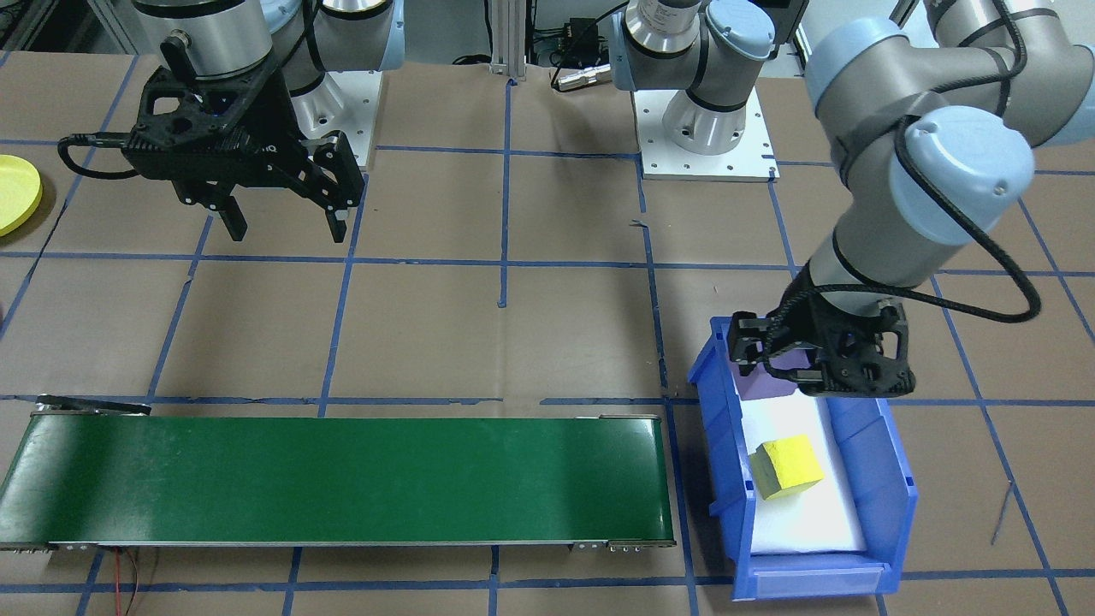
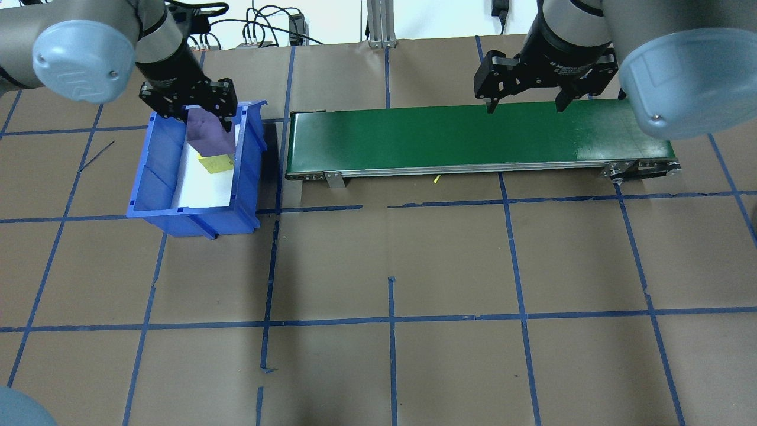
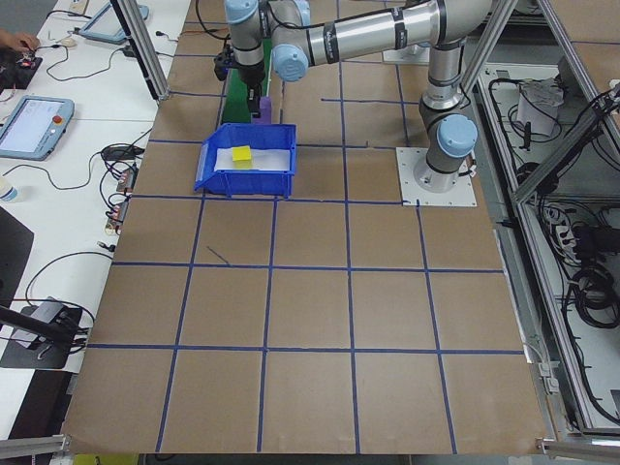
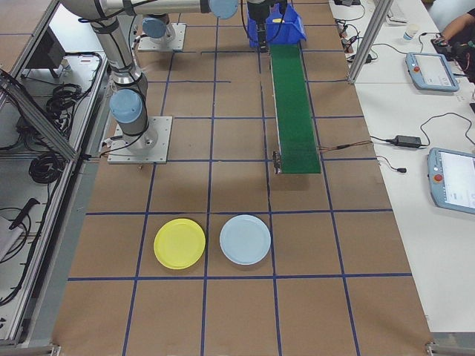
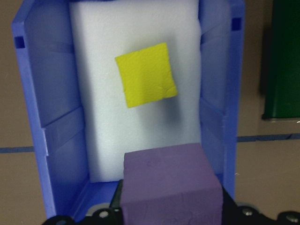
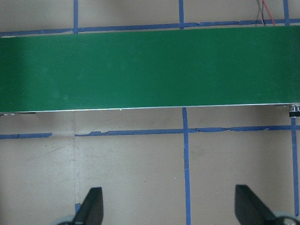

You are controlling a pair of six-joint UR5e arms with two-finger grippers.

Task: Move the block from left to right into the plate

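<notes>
Our left gripper (image 1: 774,364) was clamped on the purple block (image 5: 171,185), its fingers pressed to opposite faces of the cube, which sat just under the palm in the wrist view. Below and ahead of those fingers lay the white foam floor of the blue bin (image 1: 898,488), and further ahead on it the yellow block (image 1: 787,466), apart from the held one. How far the purple block stood clear of the foam we could not say for certain; the front-facing view suggested it hung around the height of the bin's rim. Outward from there, the near end of the green conveyor (image 2: 473,139) lay just beside the bin, on the side toward our other arm, and its long axis ran straight away from the left fingers toward the right ones. Our right gripper (image 2: 523,97) hovered beside the far stretch of that belt, spread wide with nothing between the fingers. The yellow plate (image 4: 179,243) lay beyond it, well apart from the held block and nearer the right arm, next to a pale blue plate (image 4: 246,239).
</notes>
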